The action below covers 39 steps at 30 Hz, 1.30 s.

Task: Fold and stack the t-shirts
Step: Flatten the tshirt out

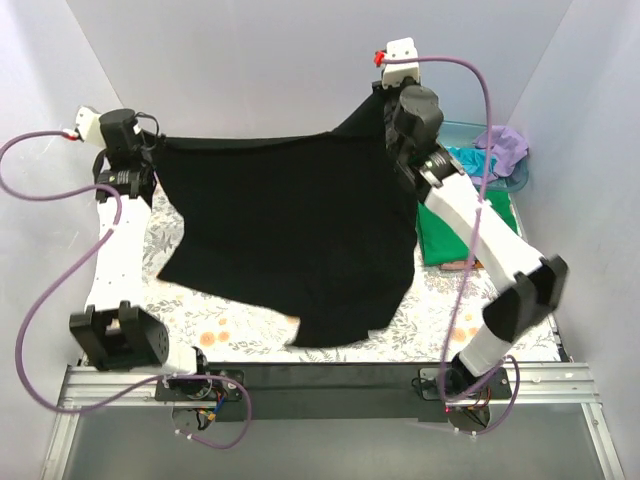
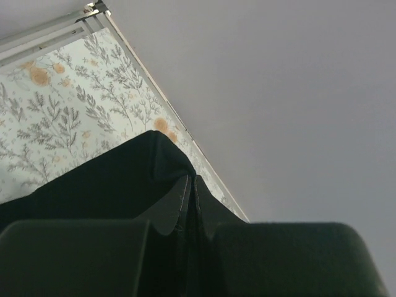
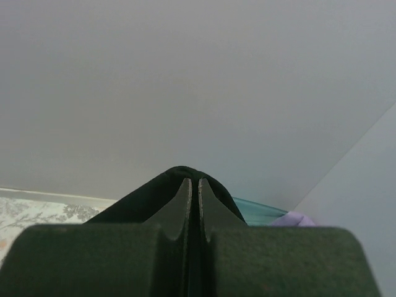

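The black t-shirt (image 1: 290,230) hangs stretched between my two grippers above the floral table, its lower edge draping onto the cloth. My left gripper (image 1: 150,150) is shut on its far-left corner; in the left wrist view the gripper (image 2: 190,180) pinches black fabric (image 2: 124,179). My right gripper (image 1: 385,125) is shut on its far-right corner; in the right wrist view the gripper (image 3: 191,182) holds black cloth (image 3: 148,192). A folded bright green t-shirt (image 1: 450,240) lies at right, partly under my right arm. Teal (image 1: 470,160) and lilac (image 1: 505,145) shirts sit in the tub.
A translucent blue tub (image 1: 490,130) stands at the back right against the wall and shows in the right wrist view (image 3: 260,210). Grey walls close in the back and sides. The floral tablecloth (image 1: 230,320) shows at front left.
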Motion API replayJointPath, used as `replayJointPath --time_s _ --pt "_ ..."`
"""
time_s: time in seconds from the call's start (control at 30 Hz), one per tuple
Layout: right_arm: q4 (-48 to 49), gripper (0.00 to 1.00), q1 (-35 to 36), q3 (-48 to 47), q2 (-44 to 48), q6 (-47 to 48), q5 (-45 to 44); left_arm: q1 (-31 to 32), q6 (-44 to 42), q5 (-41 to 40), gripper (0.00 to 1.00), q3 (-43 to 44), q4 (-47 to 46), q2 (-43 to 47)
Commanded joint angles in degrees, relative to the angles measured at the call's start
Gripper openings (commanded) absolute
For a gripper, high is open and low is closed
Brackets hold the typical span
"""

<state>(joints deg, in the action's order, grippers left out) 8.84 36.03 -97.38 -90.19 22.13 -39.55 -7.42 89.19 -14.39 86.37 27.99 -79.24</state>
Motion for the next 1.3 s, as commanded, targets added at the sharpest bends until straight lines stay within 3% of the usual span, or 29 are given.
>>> replayJointPath --time_s 0.0,0.13,0.33,0.53,0.73,0.97,1.1,1.27 --pt "6.4 0.01 -7.2 -7.8 -6.2 -8.8 10.3 -0.8 -3.5 -2.6 0.00 3.4 -9.9 -5.9" --pt "6.3 0.01 -12.7 -14.2 -15.0 -13.9 19.5 -1.4 -6.0 -1.1 0.00 11.0 -10.6 -18.6" --pt "6.5 0.01 -14.2 -14.2 -18.2 -13.4 24.3 -1.8 -7.1 1.5 0.00 15.8 -9.4 -23.9" --pt "6.4 0.01 -14.3 -3.1 -6.6 -16.1 25.2 -1.8 -6.7 0.3 0.00 9.4 -8.8 -13.0" --pt "4.5 0.01 -14.1 8.2 14.2 -21.5 31.4 -1.9 -6.2 -2.9 0.00 3.6 -4.9 7.6" --pt "-8.3 0.01 -14.1 4.0 33.9 -25.6 38.4 -1.8 -6.6 -4.2 0.00 11.8 3.6 23.9" --pt "-11.6 0.01 -14.1 1.3 39.0 -27.5 42.0 -1.9 -6.9 -5.2 0.00 19.6 8.1 26.2" --pt "-13.1 0.01 -14.1 -2.1 39.7 -25.7 37.6 -1.8 -7.5 -5.2 0.00 24.0 9.9 26.0"
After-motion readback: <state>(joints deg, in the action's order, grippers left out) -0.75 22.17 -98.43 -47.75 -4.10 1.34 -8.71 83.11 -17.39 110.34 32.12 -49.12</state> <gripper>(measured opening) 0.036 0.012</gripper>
